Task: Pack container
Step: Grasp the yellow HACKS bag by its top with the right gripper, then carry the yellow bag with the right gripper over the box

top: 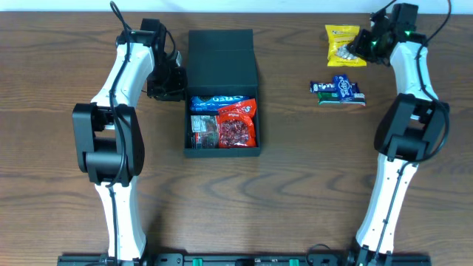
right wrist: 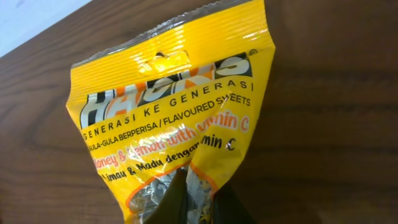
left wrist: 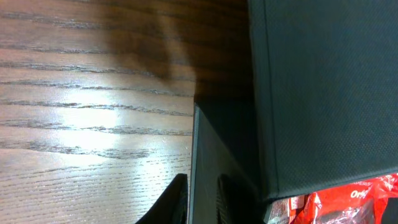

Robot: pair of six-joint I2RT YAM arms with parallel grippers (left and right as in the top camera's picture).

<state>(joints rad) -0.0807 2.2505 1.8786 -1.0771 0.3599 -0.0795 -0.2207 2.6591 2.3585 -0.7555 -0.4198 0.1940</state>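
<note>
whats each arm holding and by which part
Left fingers are part open around the left wall of the box; right fingers are shut on the middle of the yellow packet.

Robot lab: two arms (top: 111, 140) at wooden table (top: 288, 199).

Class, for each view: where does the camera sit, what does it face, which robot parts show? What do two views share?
Overhead: above the table, facing down at the container and snack packets; both arms show.
Left wrist: on left arm, facing the container's wall; left claw is part open around it.
Right wrist: on right arm, facing the yellow sweets packet; right claw pinches it.
Shared: overhead also shows that packet.
</note>
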